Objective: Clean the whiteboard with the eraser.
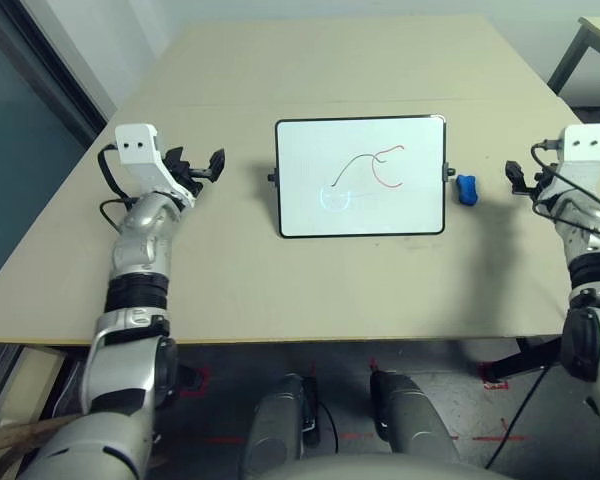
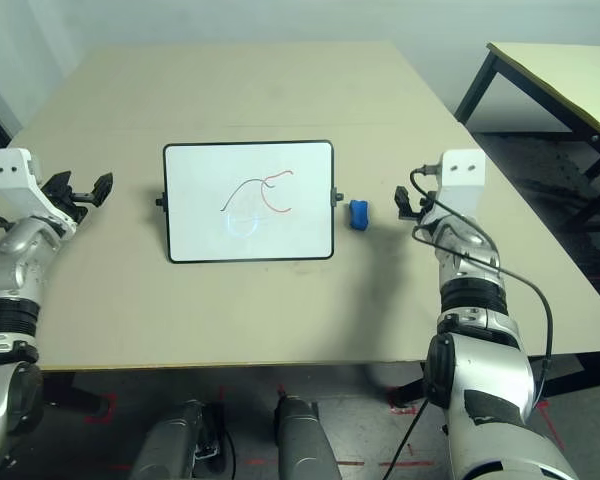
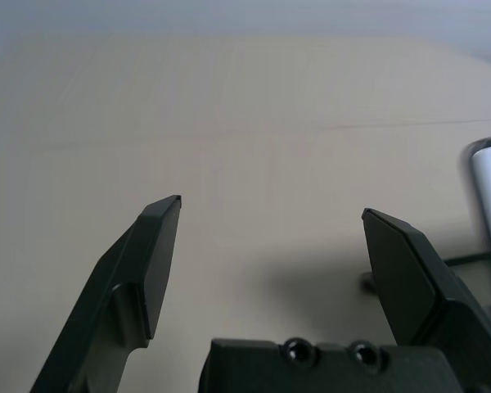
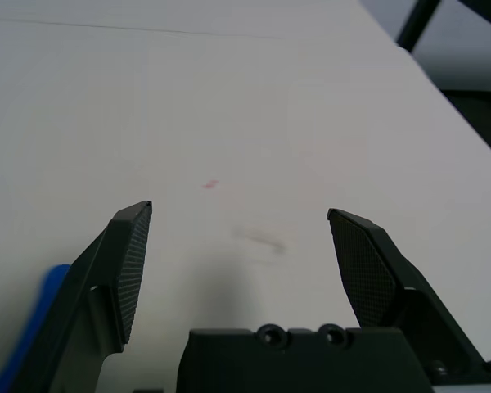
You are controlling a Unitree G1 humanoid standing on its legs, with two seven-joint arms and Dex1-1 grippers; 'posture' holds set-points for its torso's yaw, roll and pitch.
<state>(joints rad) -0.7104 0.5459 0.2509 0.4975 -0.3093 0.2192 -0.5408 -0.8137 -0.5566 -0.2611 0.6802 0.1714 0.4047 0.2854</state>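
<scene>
I am sitting with both arms raised over the tan table (image 1: 230,280), one on each side of the whiteboard (image 1: 361,176), and nothing is in hand yet. The step, as I am judging it, is fetching the eraser (image 1: 466,189), which is lying on the table just beside the board's right edge, next to its small black side knob (image 1: 449,172). The right gripper (image 4: 239,221) is hovering to the right of the eraser, fingers spread wide and empty; in its wrist view the blue block is peeking in beside one finger (image 4: 124,262), so it is not yet lined up between the two.

To do this well, I am planning to slide the right gripper leftward until the eraser is centred between the fingers, then lower and pinch it across its narrow width, keeping clear of the knob and the black frame so the board is not nudged. The left gripper (image 3: 270,217) is also spread and empty, floating to the left of the board; I am thinking it could steady the near-left frame while wiping, since the board may skate on the smooth tabletop.

The whiteboard is standing at the table's centre, slightly skewed, white with rounded corners. It is carrying a thin dark curved stroke and a red looping one near the middle, with a faint pale glare beside them. The eraser is small, rounded and bright blue.
</scene>
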